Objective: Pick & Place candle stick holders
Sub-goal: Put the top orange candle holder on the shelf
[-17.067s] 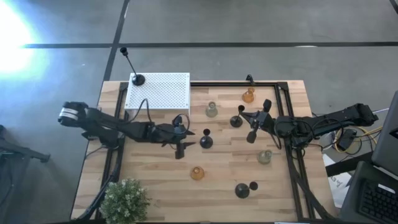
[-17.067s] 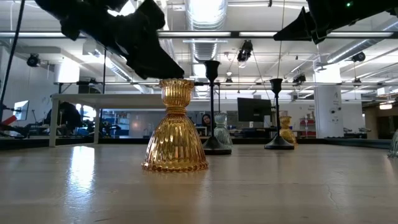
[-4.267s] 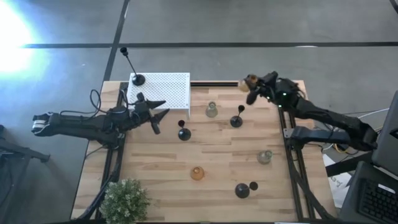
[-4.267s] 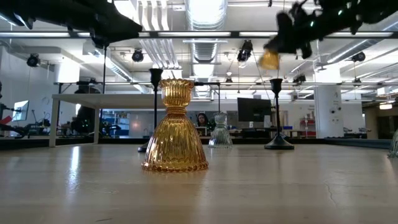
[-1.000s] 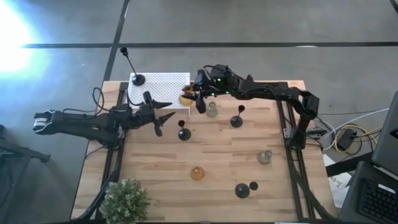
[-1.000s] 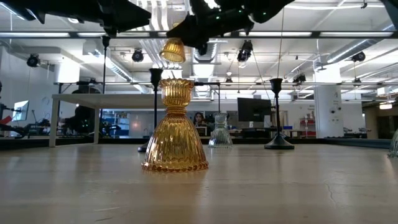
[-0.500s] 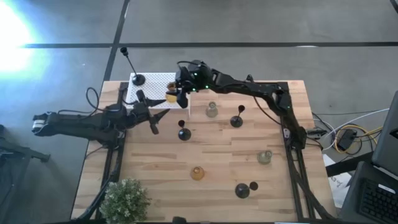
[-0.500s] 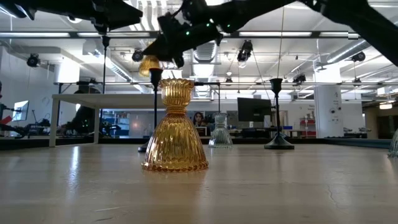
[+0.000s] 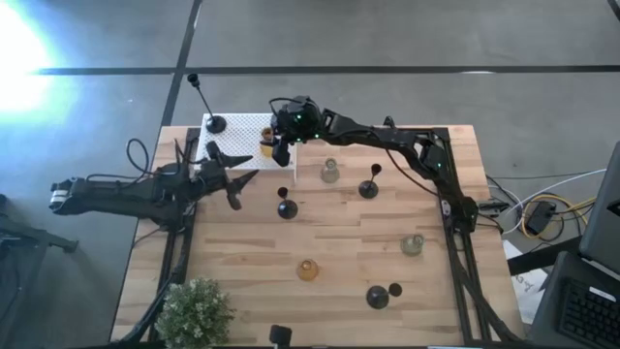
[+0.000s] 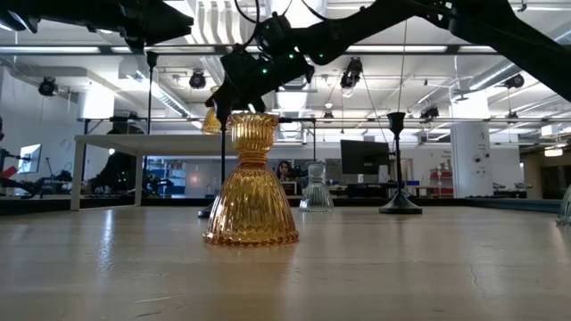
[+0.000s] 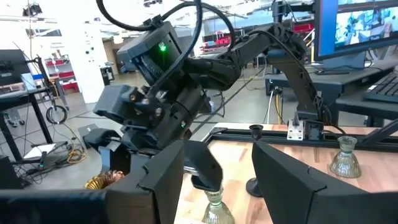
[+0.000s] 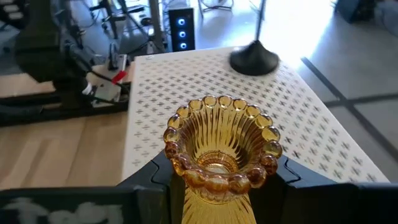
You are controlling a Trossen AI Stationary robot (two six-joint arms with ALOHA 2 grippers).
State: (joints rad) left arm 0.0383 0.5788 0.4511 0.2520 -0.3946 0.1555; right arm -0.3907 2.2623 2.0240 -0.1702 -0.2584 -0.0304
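My right gripper [image 9: 274, 150] reaches across the table and is shut on an amber glass candle stick holder [image 12: 217, 155] above the white perforated box [image 9: 247, 136]. My left gripper [image 9: 242, 180] hovers open and empty just near of the box, left of a black holder [image 9: 286, 206]. More holders stand on their bases on the table: pale green ones [image 9: 329, 172] [image 9: 413, 244], a black one [image 9: 369, 184], an amber one [image 9: 308, 269] and a black one [image 9: 378, 296]. Another black holder [image 9: 213, 121] stands on the box's far left corner. My right gripper pinches the amber holder between its two fingers [image 12: 283, 173] at the narrow part just below the beaded cup [image 12: 186, 182]. It comes from the table's right, slanting a little downward. The holder is lifted clear above the box, its open cup facing up toward the wrist.
A green potted plant [image 9: 196, 312] stands at the near left corner. Black rails [image 9: 450, 233] run along the table's sides. The right arm [image 11: 168, 93] stretches across the far half of the table, over the pale green and black holders. Bare wood lies in the middle.
My right gripper has carried the amber holder toward the table's left edge and somewhat down, from beside the box's right edge to above the box. My left gripper has drawn back a little toward the left edge, still open.
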